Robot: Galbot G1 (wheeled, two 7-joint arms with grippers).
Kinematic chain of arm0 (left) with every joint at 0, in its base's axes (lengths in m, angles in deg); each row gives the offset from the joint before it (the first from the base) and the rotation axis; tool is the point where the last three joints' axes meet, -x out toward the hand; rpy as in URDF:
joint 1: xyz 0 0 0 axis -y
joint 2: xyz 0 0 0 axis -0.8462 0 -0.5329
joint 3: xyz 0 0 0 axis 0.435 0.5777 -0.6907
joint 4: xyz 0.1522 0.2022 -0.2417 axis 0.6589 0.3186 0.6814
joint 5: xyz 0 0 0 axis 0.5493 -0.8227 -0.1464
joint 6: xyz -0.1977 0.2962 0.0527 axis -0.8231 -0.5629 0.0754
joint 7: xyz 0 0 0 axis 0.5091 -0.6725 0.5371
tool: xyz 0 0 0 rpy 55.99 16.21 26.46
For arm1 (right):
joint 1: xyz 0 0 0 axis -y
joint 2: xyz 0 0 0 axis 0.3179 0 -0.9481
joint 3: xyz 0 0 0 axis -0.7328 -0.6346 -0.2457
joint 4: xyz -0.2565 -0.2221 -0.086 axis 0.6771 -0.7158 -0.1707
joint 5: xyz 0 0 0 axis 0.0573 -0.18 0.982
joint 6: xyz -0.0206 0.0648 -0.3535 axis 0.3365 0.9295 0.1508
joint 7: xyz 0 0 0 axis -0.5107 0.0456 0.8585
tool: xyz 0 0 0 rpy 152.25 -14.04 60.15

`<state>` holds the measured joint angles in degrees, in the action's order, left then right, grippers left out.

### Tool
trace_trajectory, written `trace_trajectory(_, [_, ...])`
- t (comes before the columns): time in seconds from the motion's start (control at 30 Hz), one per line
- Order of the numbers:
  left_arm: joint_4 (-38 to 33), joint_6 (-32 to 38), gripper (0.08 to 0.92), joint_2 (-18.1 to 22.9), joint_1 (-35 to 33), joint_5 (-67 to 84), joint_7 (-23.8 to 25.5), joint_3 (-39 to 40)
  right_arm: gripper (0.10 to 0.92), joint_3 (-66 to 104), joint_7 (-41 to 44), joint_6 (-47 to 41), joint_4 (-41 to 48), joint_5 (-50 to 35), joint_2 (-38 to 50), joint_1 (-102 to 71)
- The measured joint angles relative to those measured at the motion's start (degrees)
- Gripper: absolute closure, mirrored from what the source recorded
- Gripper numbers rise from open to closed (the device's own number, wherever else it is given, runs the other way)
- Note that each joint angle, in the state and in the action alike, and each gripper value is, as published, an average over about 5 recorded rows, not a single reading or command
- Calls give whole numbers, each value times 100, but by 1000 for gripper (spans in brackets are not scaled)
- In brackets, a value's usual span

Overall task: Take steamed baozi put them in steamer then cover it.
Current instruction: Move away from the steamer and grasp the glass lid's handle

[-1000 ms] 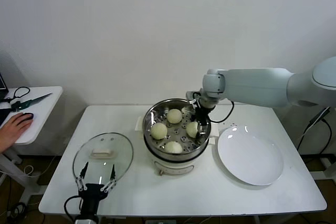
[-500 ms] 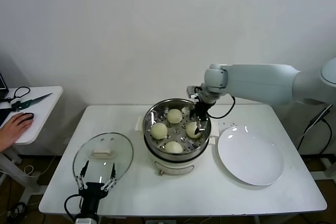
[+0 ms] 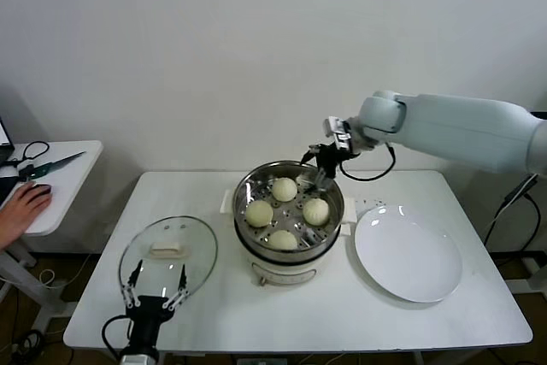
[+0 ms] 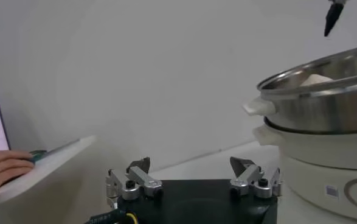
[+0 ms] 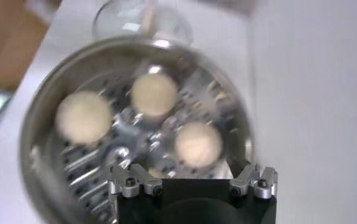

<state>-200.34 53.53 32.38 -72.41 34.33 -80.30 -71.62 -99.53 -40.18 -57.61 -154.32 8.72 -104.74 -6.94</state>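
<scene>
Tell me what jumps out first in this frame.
The steel steamer at the table's centre, with four baozi in its basket. The right pincer hangs open above its far right rim, holding nothing. The glass cover lies flat at front left, the open left pincer beside it; a white plate sits right.

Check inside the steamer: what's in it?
Four buns sit on the perforated floor of the steamer. The floor beneath each bun is hidden.
</scene>
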Motion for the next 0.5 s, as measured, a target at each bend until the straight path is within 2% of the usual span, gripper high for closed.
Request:
trace_trajectory(0.23, [-49, -28, 177, 35, 74, -85, 9, -28, 203, 863, -1029, 778, -390, -57, 908, -806])
trace_trajectory(0.5, [-115, -76, 177, 101, 161, -294, 9, -57, 203, 3047, -1759, 1122, -785, 239, 1573, -2769])
